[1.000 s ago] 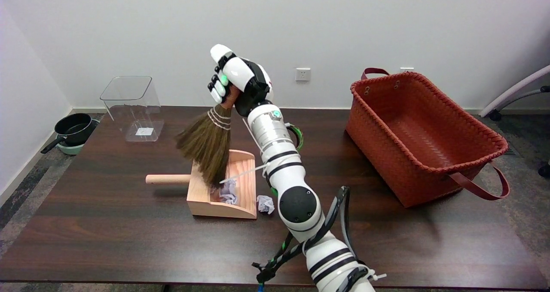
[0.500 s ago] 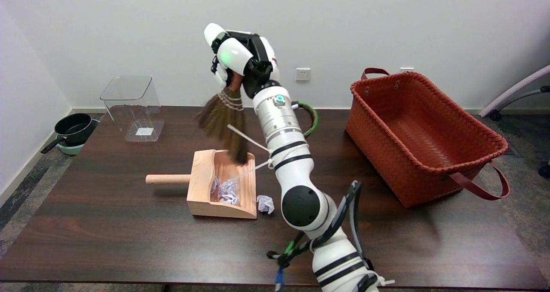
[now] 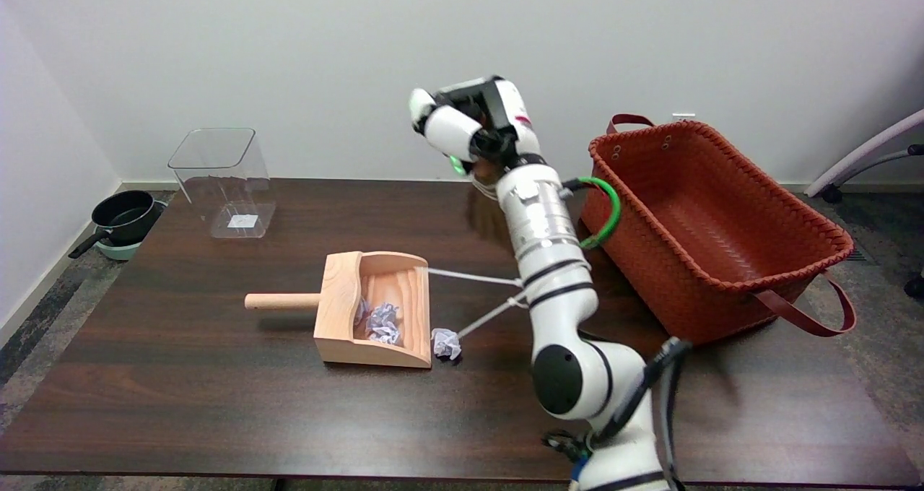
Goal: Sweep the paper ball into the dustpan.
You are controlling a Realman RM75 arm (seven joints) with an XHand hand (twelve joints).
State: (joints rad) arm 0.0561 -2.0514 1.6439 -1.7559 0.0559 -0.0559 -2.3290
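A wooden dustpan lies mid-table with its handle pointing left and its mouth facing right. Crumpled paper balls sit inside it. One more paper ball lies on the table just outside the mouth, at its near right corner. My right hand is raised high, behind and to the right of the dustpan, and grips the handle of a small straw broom. Only a blurred patch of the broom's brown bristles shows left of my forearm; the rest is hidden behind the arm. The bristles hang in the air, well away from the loose ball.
A large red woven basket with handles stands on the right of the table, close to my forearm. A clear plastic container stands at the back left. A black pan sits on the floor beyond the table's left edge.
My right arm has swung right, carrying the broom from above the dustpan to near the basket. The paper in the dustpan is uncovered; the loose ball has not moved.
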